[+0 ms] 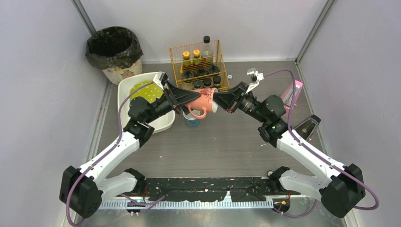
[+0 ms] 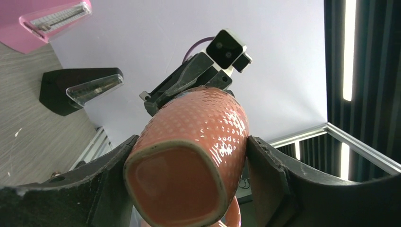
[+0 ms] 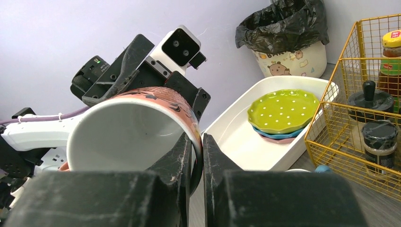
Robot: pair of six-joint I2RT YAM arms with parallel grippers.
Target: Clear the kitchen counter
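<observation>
Scene: a grey wood-grain table with lilac walls round it, both arms reaching toward its far middle.
Thing in hand: a pink mug, off the table and in the air between the two arms, lying on its side with the handle hanging down.
Where: over the far middle of the table, just in front of the wire basket and beside the right end of the white tub.
Right hand: pressed together on the mug's rim, one finger inside the mouth and one outside.
Left hand: fingers spread to either side of the mug's body near its base, right against it or nearly. I couldn't tell whether they had bitten.
Step, as I read it: a pass from right to left, probably bound for the tub, where plates already sat.
How the mug would handle: glazed ceramic, stiff, fairly weighty and slick, and it would chip or break if dropped.
Where to hold: squarely across the body, fingers on opposite sides. The rim pinch looked the weaker grip.
Risk: one hand letting go before the other is firm.
Also there: a lined bin at the far left corner.
</observation>
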